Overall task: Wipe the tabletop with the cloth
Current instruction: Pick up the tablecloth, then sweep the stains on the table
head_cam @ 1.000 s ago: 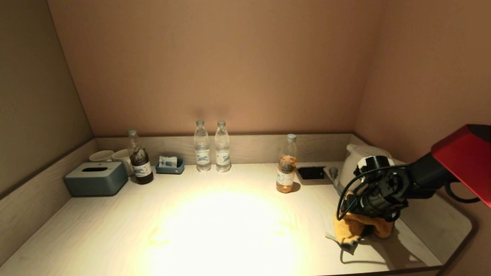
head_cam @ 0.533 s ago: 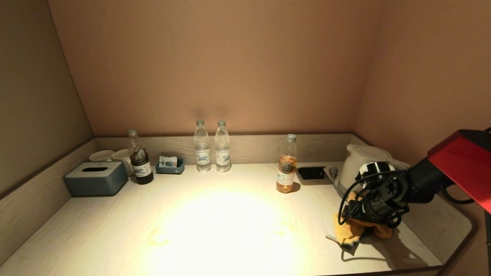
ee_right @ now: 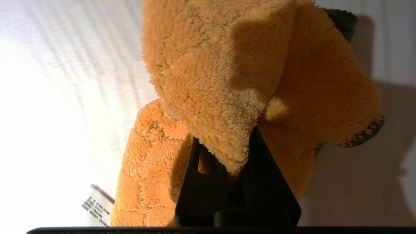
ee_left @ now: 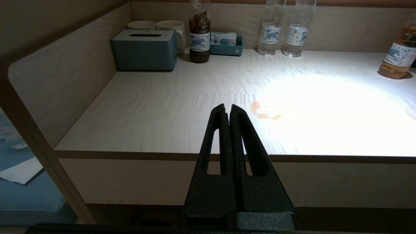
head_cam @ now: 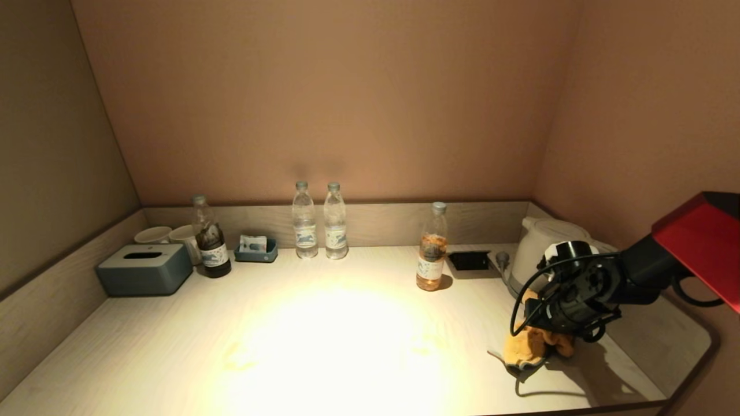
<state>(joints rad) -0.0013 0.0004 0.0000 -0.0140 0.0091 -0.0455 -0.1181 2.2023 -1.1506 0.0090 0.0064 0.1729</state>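
Although pinched shut on one fold, the right gripper (ee_right: 234,156) lets the soft, light orange fleece cloth (ee_right: 227,81) droop beneath it; judged best held mid-bunch.

A pale wood table (head_cam: 324,323) sits in an alcove. Along its back edge stand two cups (head_cam: 167,235), a tissue box (head_cam: 144,268), a dark bottle (head_cam: 211,237), a small tray (head_cam: 256,252), two clear water bottles (head_cam: 319,221), an amber bottle (head_cam: 432,247) and a white kettle (head_cam: 540,245). An orange cloth (head_cam: 529,346) touches the table near the right front, and a faint orange stain (ee_left: 265,112) marks the middle.
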